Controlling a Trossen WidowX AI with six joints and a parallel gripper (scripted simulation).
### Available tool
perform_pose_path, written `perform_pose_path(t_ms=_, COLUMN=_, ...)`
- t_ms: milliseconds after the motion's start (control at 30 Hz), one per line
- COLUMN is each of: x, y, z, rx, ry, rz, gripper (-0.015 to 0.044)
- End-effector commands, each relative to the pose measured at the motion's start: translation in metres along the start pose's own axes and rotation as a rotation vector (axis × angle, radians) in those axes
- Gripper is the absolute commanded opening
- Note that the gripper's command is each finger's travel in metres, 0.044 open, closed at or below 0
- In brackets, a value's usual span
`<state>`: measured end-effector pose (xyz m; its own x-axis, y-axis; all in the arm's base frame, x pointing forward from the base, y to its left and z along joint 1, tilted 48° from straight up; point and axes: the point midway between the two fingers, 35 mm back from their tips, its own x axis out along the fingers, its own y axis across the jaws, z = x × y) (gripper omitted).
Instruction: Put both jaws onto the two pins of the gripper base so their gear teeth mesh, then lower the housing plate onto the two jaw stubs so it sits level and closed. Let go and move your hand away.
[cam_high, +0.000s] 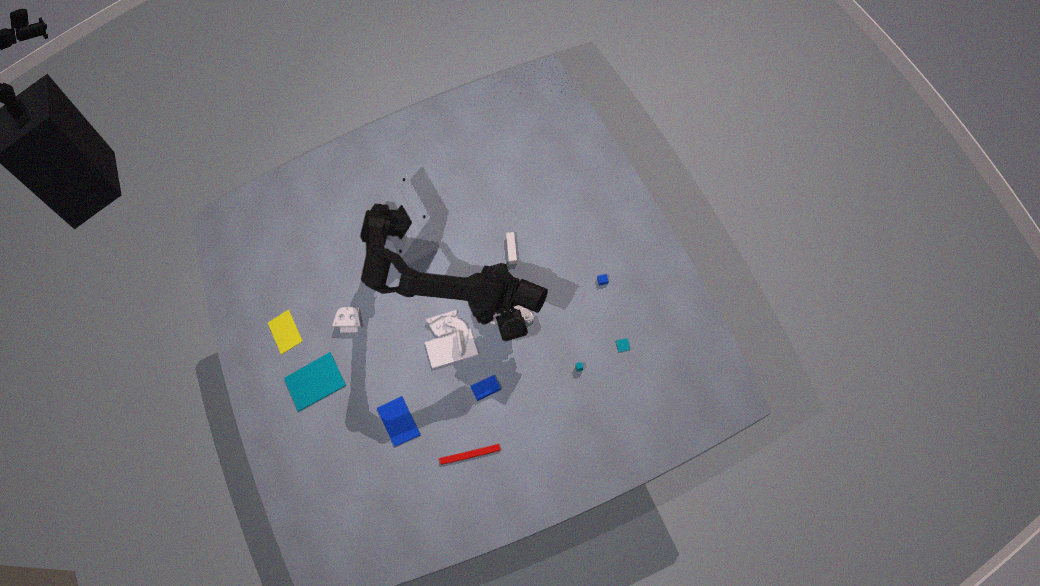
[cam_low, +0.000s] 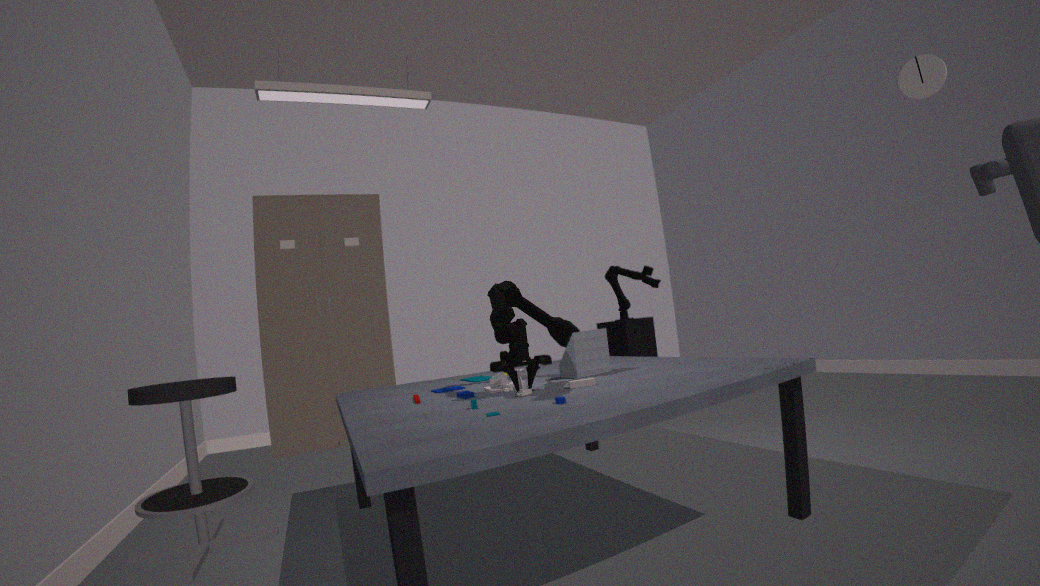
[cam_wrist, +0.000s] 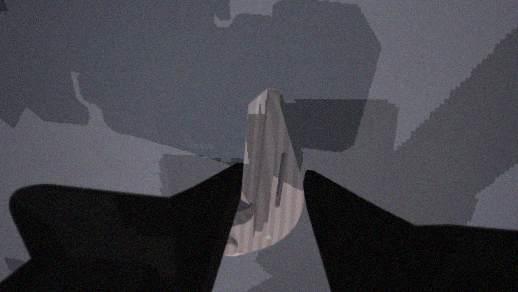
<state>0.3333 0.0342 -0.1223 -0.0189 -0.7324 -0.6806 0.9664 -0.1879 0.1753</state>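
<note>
My gripper (cam_low: 523, 385) (cam_wrist: 274, 174) is shut on a white ribbed jaw (cam_wrist: 267, 175) (cam_low: 521, 374), one finger on each side. In the top view the hand hides my fingertips, and only part of this jaw (cam_high: 526, 315) shows beside it. The jaw's rounded, toothed end is low, close to the table; whether it touches cannot be told. The white gripper base (cam_high: 439, 354) is left of the hand in the top view, with the other curved jaw (cam_high: 461, 336) at it. Its pins and tooth contact are too small to tell. A small white plate with two holes (cam_high: 347, 315), seemingly the housing plate, stands farther left.
A white block (cam_high: 510, 247) lies behind the hand. Blue blocks (cam_high: 485, 387) (cam_high: 398, 420), a red bar (cam_high: 469, 454), a teal plate (cam_high: 314, 381) and a yellow plate (cam_high: 284, 331) lie around the work. Small teal and blue pieces lie right. A pale upright panel (cam_low: 588, 353) stands near the arm.
</note>
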Motion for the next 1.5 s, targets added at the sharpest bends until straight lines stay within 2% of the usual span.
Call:
perform_pose_path(t_ms=0, x=-0.011, y=0.002, z=-0.002, rx=0.005, ry=0.006, rz=0.001, gripper=0.0134)
perform_pose_path(t_ms=667, x=-0.074, y=0.001, z=-0.001, rx=0.003, ry=0.005, rz=0.001, gripper=0.0134)
perform_pose_path(t_ms=867, x=-0.076, y=0.001, z=0.002, rx=-0.012, ry=0.005, rz=0.001, gripper=0.0134)
perform_pose_path(t_ms=1467, x=-0.084, y=0.006, z=0.059, rx=-0.422, ry=0.009, rz=0.002, gripper=0.0134)
